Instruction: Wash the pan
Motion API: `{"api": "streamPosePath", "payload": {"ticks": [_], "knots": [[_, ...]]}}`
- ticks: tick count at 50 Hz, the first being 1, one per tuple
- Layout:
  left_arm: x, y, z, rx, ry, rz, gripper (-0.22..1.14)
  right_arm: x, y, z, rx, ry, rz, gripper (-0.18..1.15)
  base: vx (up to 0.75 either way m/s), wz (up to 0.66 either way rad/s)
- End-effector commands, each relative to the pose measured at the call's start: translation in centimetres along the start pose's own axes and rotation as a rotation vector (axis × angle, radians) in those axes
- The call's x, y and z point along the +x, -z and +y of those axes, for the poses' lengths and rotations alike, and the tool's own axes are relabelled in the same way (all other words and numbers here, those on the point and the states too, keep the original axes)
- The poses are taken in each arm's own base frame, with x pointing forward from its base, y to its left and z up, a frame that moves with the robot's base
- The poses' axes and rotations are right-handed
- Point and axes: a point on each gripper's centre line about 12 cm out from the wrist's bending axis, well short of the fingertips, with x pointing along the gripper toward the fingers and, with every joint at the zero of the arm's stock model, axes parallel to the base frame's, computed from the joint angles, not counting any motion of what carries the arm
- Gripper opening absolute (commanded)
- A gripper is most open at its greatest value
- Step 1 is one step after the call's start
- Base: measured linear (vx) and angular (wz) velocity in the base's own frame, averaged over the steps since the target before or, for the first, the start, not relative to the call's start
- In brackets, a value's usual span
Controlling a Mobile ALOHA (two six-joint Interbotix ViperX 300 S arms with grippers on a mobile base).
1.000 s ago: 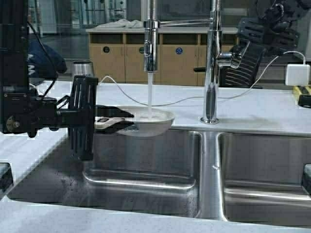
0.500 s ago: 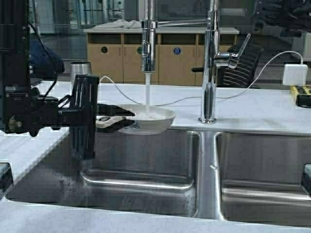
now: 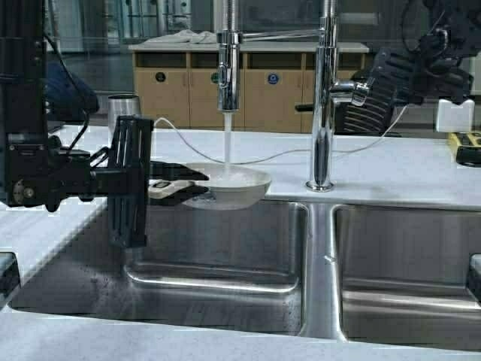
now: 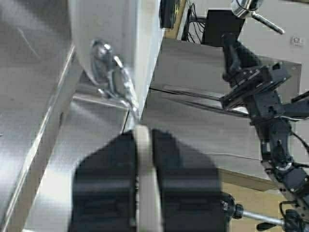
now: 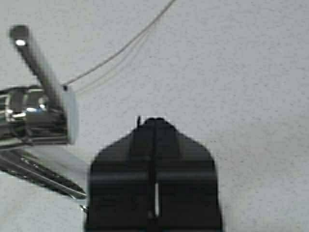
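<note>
The cream-white pan (image 3: 233, 186) hangs level over the back of the left sink basin (image 3: 218, 256), and water (image 3: 227, 147) runs into it from the spray faucet (image 3: 228, 71). My left gripper (image 3: 179, 185) is shut on the pan's handle. In the left wrist view the handle's pale tip (image 4: 143, 193) is pinched between the black fingers, with my left gripper (image 4: 143, 140) just behind the pan's underside (image 4: 113, 34). My right gripper (image 3: 373, 81) is up at the right, beside the faucet lever (image 3: 358, 92). It is shut and holds nothing, and in its wrist view my right gripper (image 5: 154, 126) sits next to the lever (image 5: 36, 63).
A tall chrome faucet column (image 3: 325, 98) stands between the two basins, with the right basin (image 3: 409, 263) to its right. A steel cup (image 3: 125, 107) sits on the counter at back left. A white charger (image 3: 457, 114), its cable (image 3: 278, 154) and a yellow-black object (image 3: 470, 147) lie on the counter.
My right arm lifted away from the faucet lever half a second ago and has come back down beside it. The pan and left gripper are still, and water keeps flowing.
</note>
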Motion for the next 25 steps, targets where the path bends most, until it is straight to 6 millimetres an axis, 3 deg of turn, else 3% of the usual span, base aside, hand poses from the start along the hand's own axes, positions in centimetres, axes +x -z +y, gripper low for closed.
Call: {"api": "streamPosePath", "payload": {"ticks": [1, 10, 19, 25], "knots": [[0.3, 0.1, -0.9, 0.018, 0.046, 0.008, 0.03, 0.2, -2.2, 0.9, -0.003, -0.022, -0.057, 0.06, 0.0, 0.0], [0.4, 0.0, -0.8, 0.016, 0.046, 0.008, 0.03, 1.1, -3.4, 2.1, -0.023, -0.044, -0.075, 0.07, 0.0, 0.0], [0.4, 0.0, -0.8, 0.016, 0.046, 0.006, 0.03, 2.4, -4.7, 4.8, -0.066, -0.088, -0.081, 0.07, 0.0, 0.0], [0.4, 0.0, -0.8, 0.016, 0.045, 0.008, 0.03, 3.1, -4.6, 6.8, -0.108, -0.113, -0.047, 0.07, 0.0, 0.0]]}}
